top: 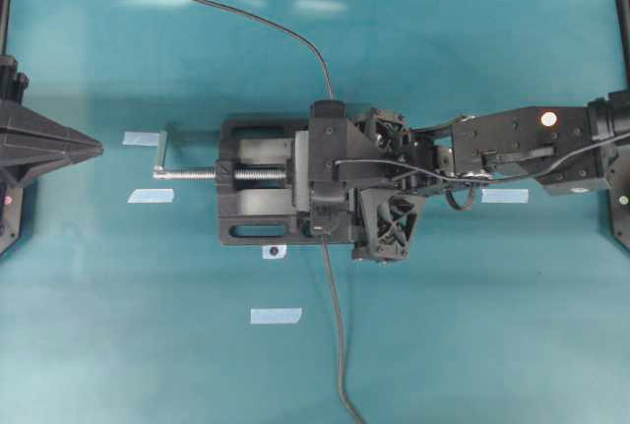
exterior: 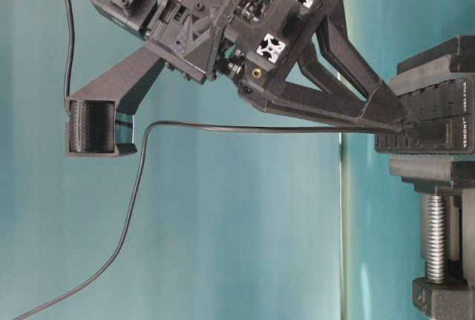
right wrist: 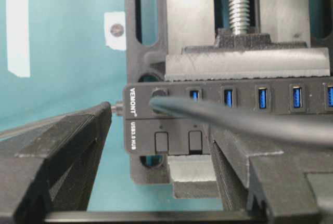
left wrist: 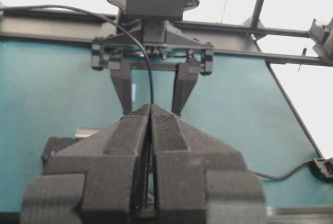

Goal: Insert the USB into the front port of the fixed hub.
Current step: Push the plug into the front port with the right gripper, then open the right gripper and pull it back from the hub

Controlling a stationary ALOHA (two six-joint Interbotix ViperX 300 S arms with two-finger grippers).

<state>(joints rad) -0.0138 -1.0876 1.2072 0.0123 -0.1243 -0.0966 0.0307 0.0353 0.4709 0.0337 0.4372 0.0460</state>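
Your right gripper has its jaws spread wide around the end of the hub, holding nothing. The USB sits in the hub's end port. Your left gripper has its jaws pressed together.

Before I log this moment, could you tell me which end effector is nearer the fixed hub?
The right. The right end effector hangs directly over the fixed hub clamped in the vise, fingers straddling it. The left end effector sits far back at the table's left edge.
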